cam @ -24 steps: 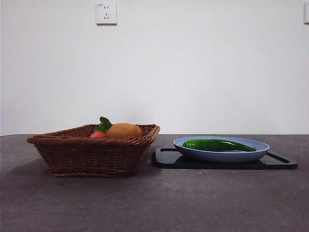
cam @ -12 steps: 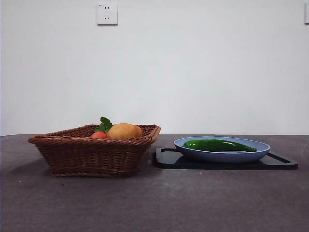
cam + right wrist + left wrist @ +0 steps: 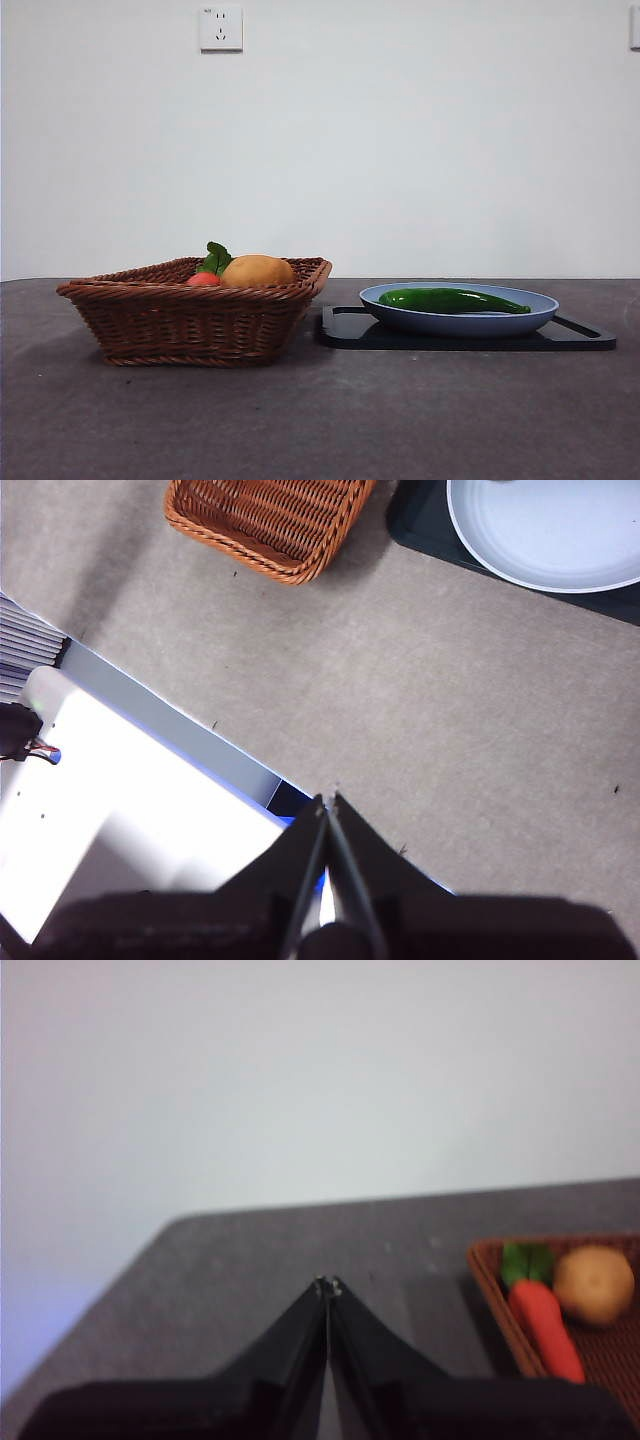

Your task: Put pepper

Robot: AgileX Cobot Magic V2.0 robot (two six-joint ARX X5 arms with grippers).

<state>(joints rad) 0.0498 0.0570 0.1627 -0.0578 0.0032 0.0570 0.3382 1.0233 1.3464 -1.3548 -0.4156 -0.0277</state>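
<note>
Pepper (image 3: pixel 453 299), one, lies on one blue plate (image 3: pixel 535 312); left claw (image 3: pixel 328 1285) and right claw (image 3: pixel 328 800) closed, empty.

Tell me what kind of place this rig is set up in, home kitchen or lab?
Most likely a lab or test bench, not a kitchen: a bare grey table against a plain white wall with one wall socket, and staged props only, a wicker basket of vegetables and a pepper on a blue plate.

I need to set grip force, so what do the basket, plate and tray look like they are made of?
Basket: woven brown wicker, matte; the plaited strands and braided rim show. Plate: smooth pale blue with a soft sheen, probably plastic or glazed ceramic; I cannot tell which. Tray: flat, black, slightly glossy, likely plastic.
</note>
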